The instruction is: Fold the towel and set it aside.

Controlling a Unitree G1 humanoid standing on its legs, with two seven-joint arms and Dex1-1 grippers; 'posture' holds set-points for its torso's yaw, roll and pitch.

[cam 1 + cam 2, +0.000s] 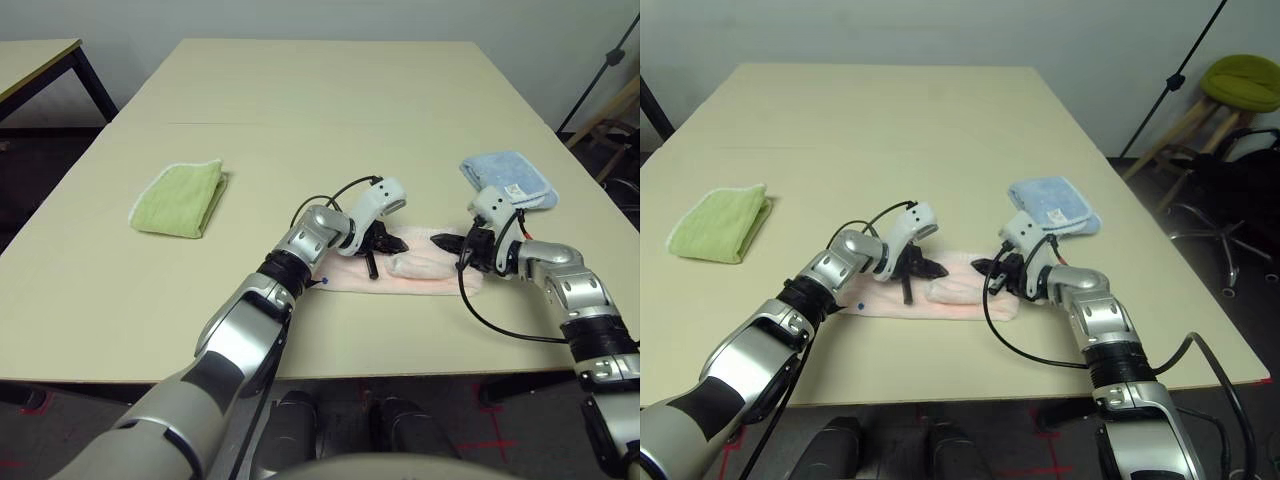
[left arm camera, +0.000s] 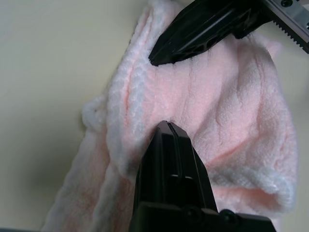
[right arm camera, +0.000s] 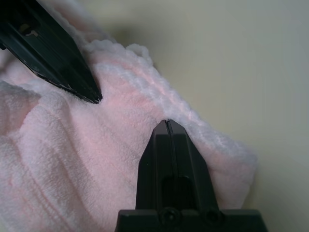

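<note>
The pale pink towel [image 1: 420, 268] lies folded into a narrow strip near the table's front edge, with a thicker bunched fold at its right half. My left gripper [image 1: 400, 243] is shut and points right, its tip low over the towel's middle. Facing it from the right, my right gripper [image 1: 437, 240] is also shut, a small gap between the two tips. In the left wrist view my closed fingertips [image 2: 166, 126] rest at a ridge of the towel [image 2: 231, 121]. The right wrist view shows my fingertips [image 3: 166, 124] over the towel [image 3: 72, 159] near its white edging.
A yellow-green folded cloth [image 1: 180, 198] lies at the left of the table [image 1: 330, 100], and a light-blue folded cloth [image 1: 510, 178] sits just behind my right gripper. A second table [image 1: 35, 60] stands far left; a green stool [image 1: 1242, 80] and a stand [image 1: 1180, 75] are off to the right.
</note>
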